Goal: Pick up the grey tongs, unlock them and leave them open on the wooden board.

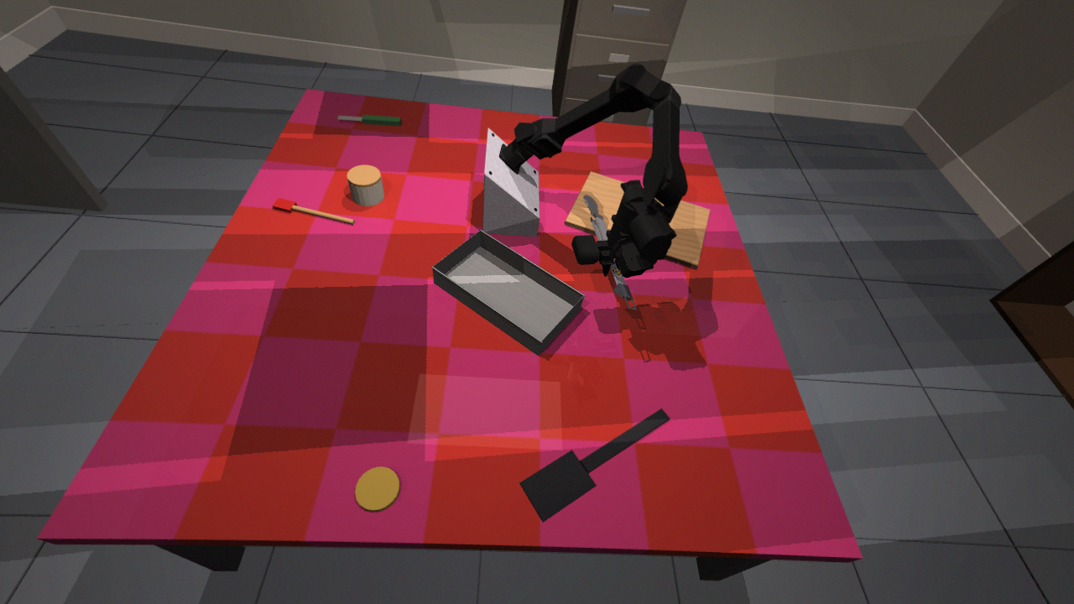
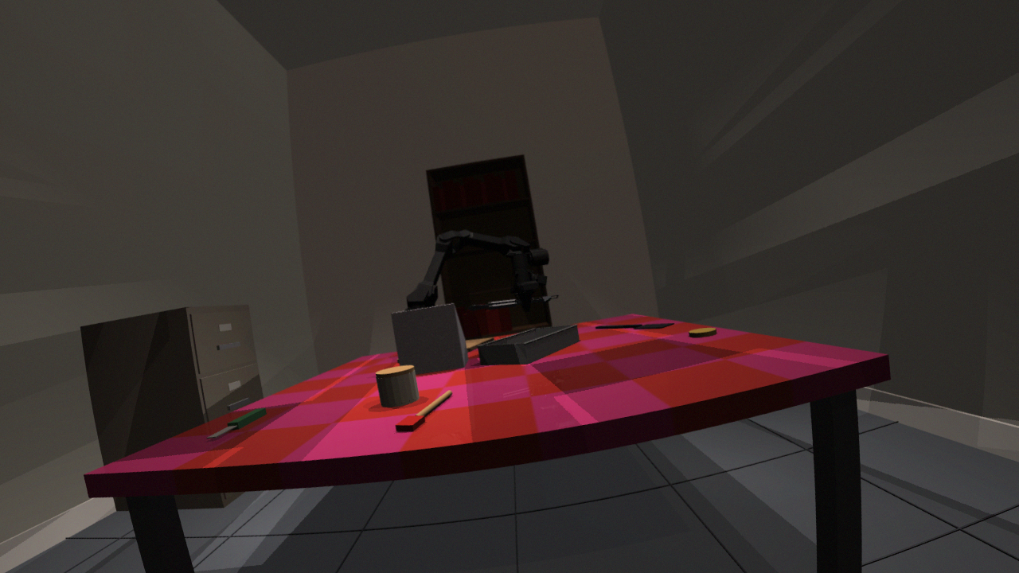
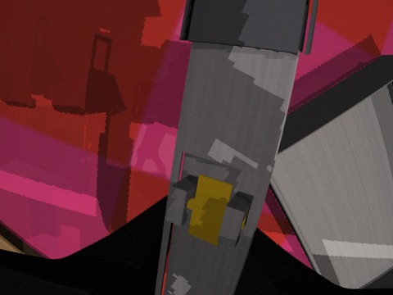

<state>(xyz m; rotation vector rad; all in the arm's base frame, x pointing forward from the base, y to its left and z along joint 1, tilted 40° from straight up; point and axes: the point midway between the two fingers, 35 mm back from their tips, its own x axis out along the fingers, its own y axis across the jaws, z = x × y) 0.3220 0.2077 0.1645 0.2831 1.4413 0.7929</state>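
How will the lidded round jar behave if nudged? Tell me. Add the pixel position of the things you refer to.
The jar (image 1: 366,187) (image 2: 397,388) stands upright on a flat base, so a low push would probably slide it. Being fairly squat, it seems unlikely to tip. Its curved wall suggests it could roll if knocked over.

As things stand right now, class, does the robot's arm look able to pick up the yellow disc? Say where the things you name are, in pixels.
Probably not yet: its gripper (image 1: 614,264) (image 2: 529,302) is already shut on the grey tongs (image 1: 623,289) (image 2: 498,304) (image 3: 237,102). Nothing seems to cover the yellow disc (image 1: 377,488) (image 2: 702,333), though whether the arm reaches that far is uncertain.
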